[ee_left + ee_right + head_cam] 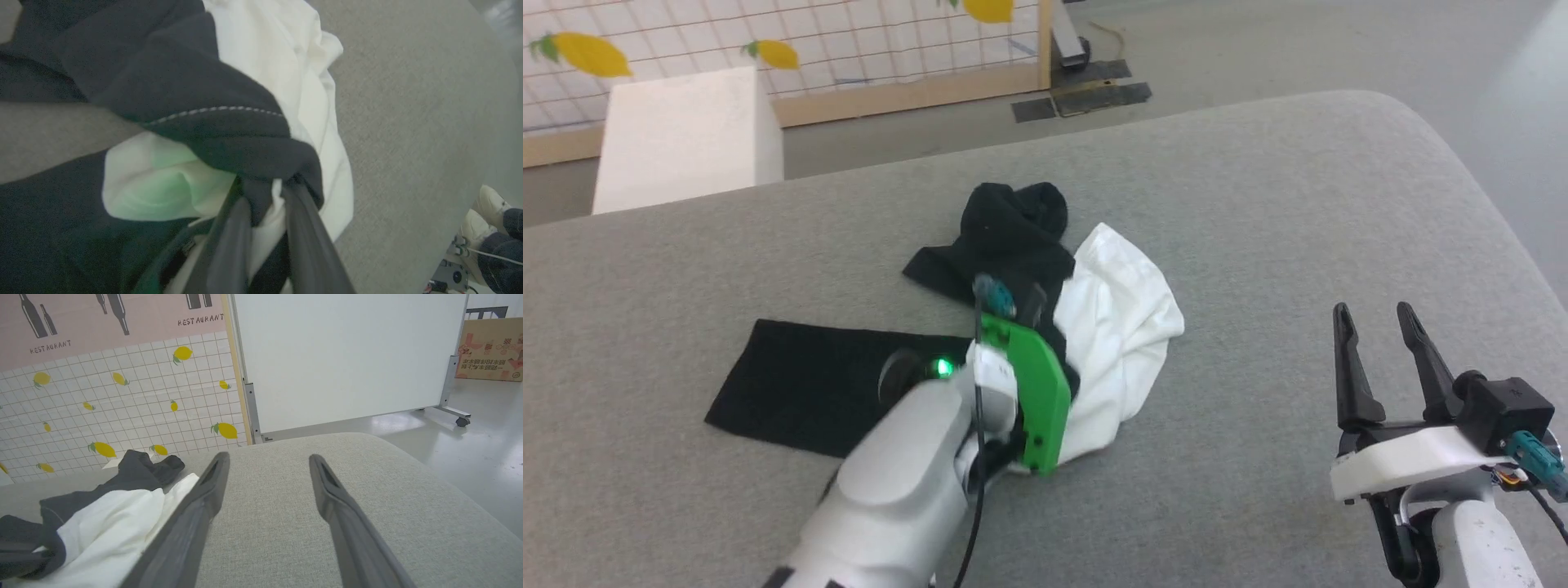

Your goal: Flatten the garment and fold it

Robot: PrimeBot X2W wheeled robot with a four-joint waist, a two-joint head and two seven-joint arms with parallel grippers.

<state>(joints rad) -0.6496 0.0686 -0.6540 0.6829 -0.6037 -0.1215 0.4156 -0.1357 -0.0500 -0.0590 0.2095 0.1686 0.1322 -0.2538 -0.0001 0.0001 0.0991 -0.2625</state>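
The garment point(1123, 327) is lying crumpled near the middle of a grey padded surface point(1258, 204) in the head view. Its white body is bunching to the right, one black sleeve is lying flat out to the left, and the other black part is heaping up behind. No writing is showing on it. The left gripper point(1013, 304) is reaching into the black folds from the near side, its green housing hovering above the cloth. The right gripper point(1374, 327) is hovering well apart at the lower right, fingers spread wide and holding nothing. A white box point(686, 139), a lemon-patterned tile panel point(849, 41) and dark mats point(1082, 98) are standing beyond the far edge.

In the left wrist view, the left gripper point(267, 192) is standing narrow, pinching a black fold with white cloth between its fingers. A pale stitch line is running across the garment point(229, 122). The surface point(408, 122) is lying bare to the right.

In the right wrist view, a pink poster point(45, 346) is reading "RESTAURANT" twice beneath bottle silhouettes. A cardboard box point(490, 351) is bearing characters too small to read. A white partition point(347, 355) is standing on castors. The right gripper point(269, 459) is gaping over the surface point(286, 522), with the garment point(110, 522) lying to its left.
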